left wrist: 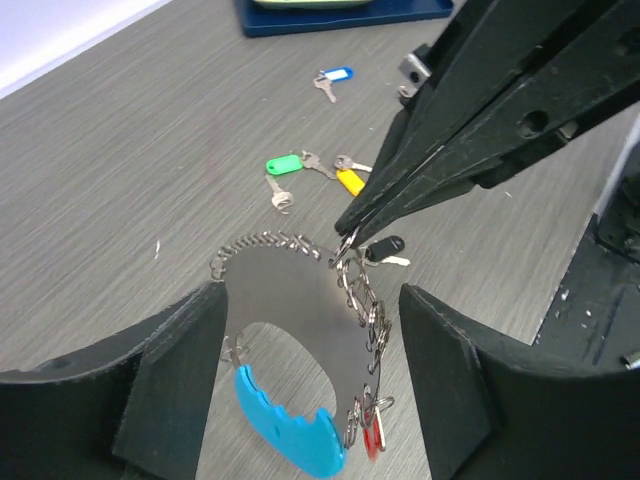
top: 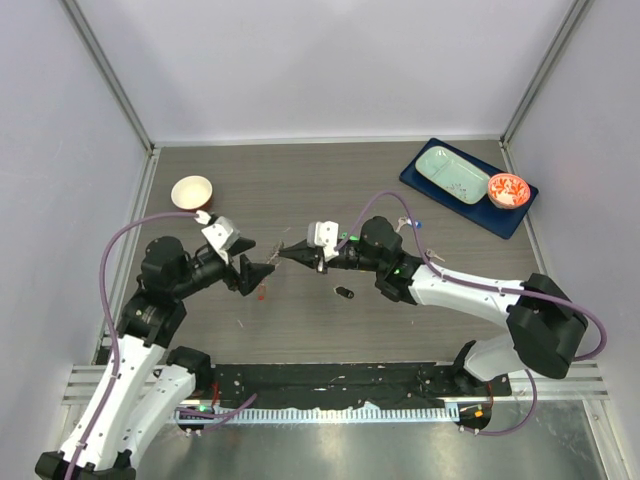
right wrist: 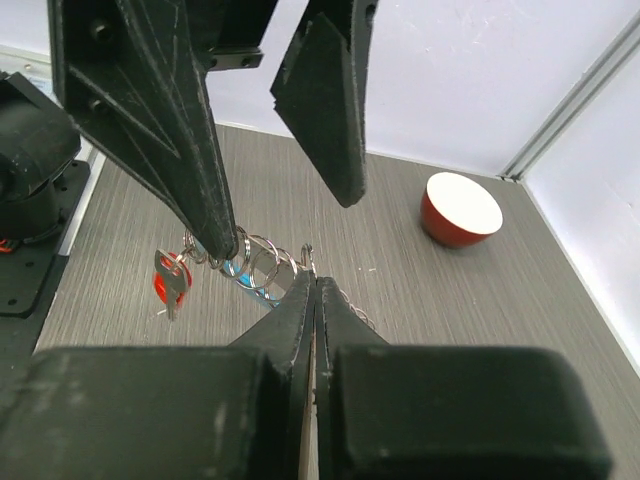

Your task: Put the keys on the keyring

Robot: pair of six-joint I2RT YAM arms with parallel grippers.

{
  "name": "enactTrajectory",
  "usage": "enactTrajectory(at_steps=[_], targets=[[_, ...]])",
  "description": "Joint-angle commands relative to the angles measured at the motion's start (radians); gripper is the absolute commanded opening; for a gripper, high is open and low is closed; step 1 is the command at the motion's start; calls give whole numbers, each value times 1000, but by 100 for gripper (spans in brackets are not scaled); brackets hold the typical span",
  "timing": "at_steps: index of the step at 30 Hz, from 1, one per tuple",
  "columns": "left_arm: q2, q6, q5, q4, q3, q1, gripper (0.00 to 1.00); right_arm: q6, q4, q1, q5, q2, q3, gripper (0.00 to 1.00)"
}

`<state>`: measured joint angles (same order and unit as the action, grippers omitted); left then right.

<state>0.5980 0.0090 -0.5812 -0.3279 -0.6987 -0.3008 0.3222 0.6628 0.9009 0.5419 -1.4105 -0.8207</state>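
Observation:
The keyring (left wrist: 300,300), a grey metal plate edged with rings, a blue strap (left wrist: 285,425) and a red tag (left wrist: 374,440), hangs above the table between both grippers. My right gripper (right wrist: 315,278) is shut on a ring at its top edge (left wrist: 345,242). My left gripper (left wrist: 310,310) is open, one finger on each side of the keyring (top: 272,262). A small silver key hangs at the red tag (right wrist: 170,280). On the table lie keys with green (left wrist: 283,164), yellow (left wrist: 350,181), blue (left wrist: 338,75) and black (left wrist: 385,247) heads.
A white bowl with a red outside (top: 192,190) stands at the back left. A dark blue tray (top: 420,178) at the back right holds a pale green dish (top: 452,174) and a small red bowl (top: 508,190). The black key (top: 345,293) lies on the near side of the right gripper.

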Motion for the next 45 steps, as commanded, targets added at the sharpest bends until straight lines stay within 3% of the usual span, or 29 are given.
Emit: enactTrajectory(at_steps=[1,5,8,22,32,45], targets=[[49,124,-157,24,-73,3,69,60,0,-7,58,57,-9,1],[85,189,-212,0,-99,3,59,101,-70,-7,59,65,-24,1],[106,247,-226,-25,-113,5,43,113,-91,-7,66,62,-34,1],[169,356,-321,-63,-116,3,37,133,-115,-7,55,54,-43,1],[200,362,-304,-62,-110,-6,24,129,-124,-7,66,47,-51,1],[232,359,-241,-91,-113,-35,17,120,-123,-7,64,35,-57,1]])
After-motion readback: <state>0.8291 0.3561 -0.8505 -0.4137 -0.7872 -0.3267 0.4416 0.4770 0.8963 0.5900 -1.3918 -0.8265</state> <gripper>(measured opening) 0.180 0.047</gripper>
